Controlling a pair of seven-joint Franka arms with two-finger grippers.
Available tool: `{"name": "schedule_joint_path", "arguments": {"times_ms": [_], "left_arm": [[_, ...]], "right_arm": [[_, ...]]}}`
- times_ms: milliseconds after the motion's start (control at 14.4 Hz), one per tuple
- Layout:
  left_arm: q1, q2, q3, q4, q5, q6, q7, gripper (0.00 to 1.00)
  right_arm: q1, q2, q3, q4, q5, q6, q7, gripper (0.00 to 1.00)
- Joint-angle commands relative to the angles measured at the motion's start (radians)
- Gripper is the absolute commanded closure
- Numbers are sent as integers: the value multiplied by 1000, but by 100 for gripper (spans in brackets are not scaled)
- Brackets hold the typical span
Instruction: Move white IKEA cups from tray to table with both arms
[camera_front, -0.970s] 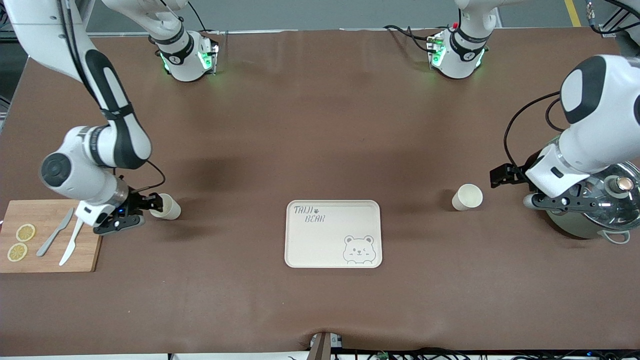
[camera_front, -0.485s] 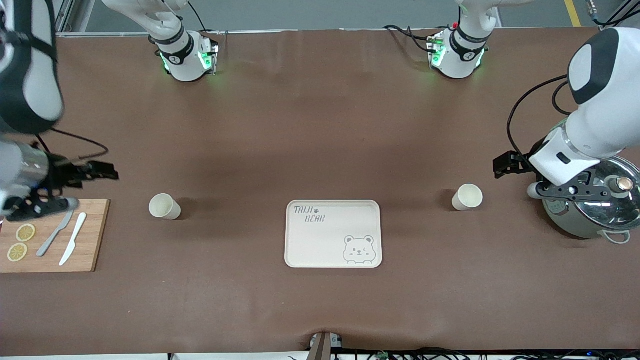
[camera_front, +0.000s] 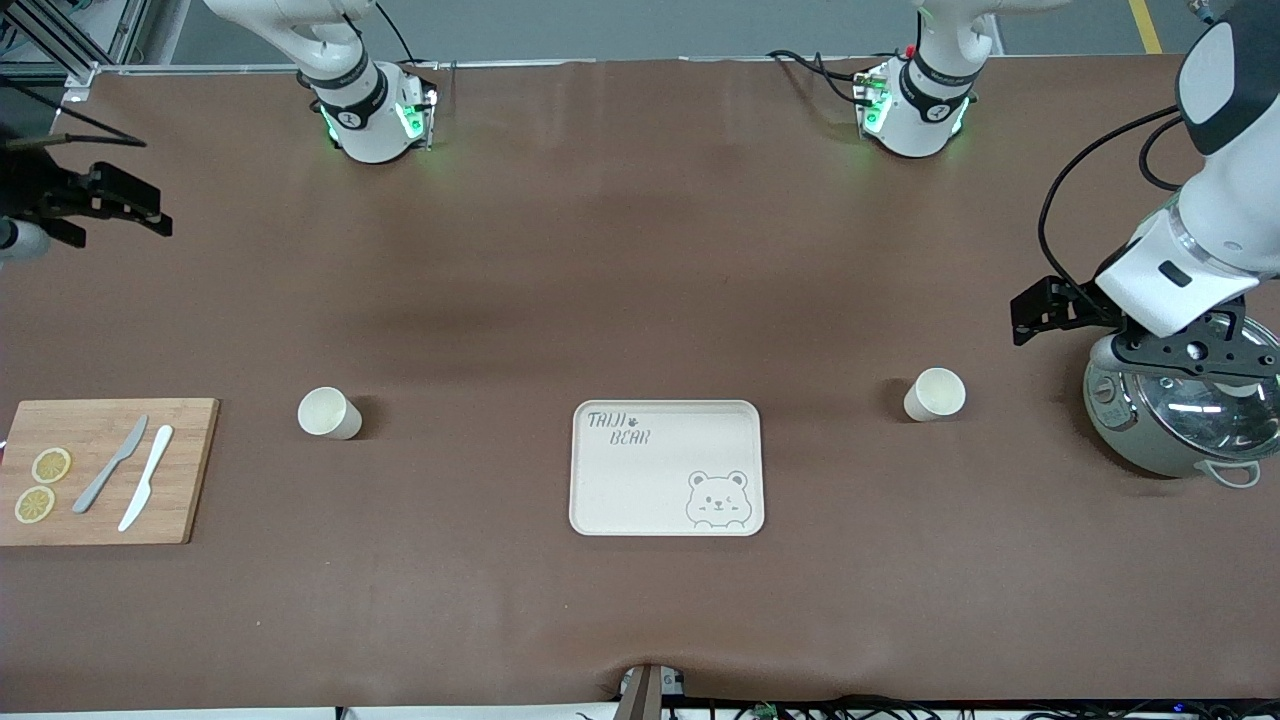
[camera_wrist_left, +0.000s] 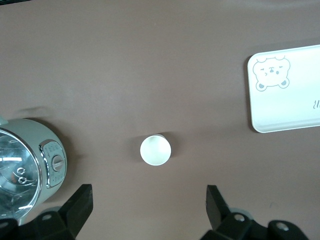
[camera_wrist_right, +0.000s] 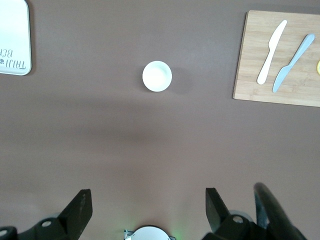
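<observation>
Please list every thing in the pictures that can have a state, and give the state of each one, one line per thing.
Cup by the board: upright, empty, on the table, free.
Cup by the pot: upright, empty, on the table, free.
Tray: flat, nothing on it.
Pot: lid on.
Board: holds two knives and two lemon slices.
Left gripper: open, empty, over the table beside the pot.
Right gripper: open, empty, raised at the right arm's end.
</observation>
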Motion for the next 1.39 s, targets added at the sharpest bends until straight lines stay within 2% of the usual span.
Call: {"name": "schedule_joint_path", "arguments": {"times_ms": [0,208,485,693,1316], "left_arm": [[-22,3,14,17,-18,-17,10,0],[-24,3,5,19,-18,-17,7,0],[-22,0,10,19,-25,-17,4,0],[-19,-3,8,19,-27,-17,-55,0],[-11,-23,17,19,-17,-17,-39,0]], "right_arm": [[-4,-52,1,-80,-20,42,17,0],[-1,-49,7,-46,-53,26,46,0],[-4,-15,9,38,-54,-2,77,0],[-7,-11,3,43,-57,10,77,0],[-5,-9,4,45,-57,12,75,0]]}}
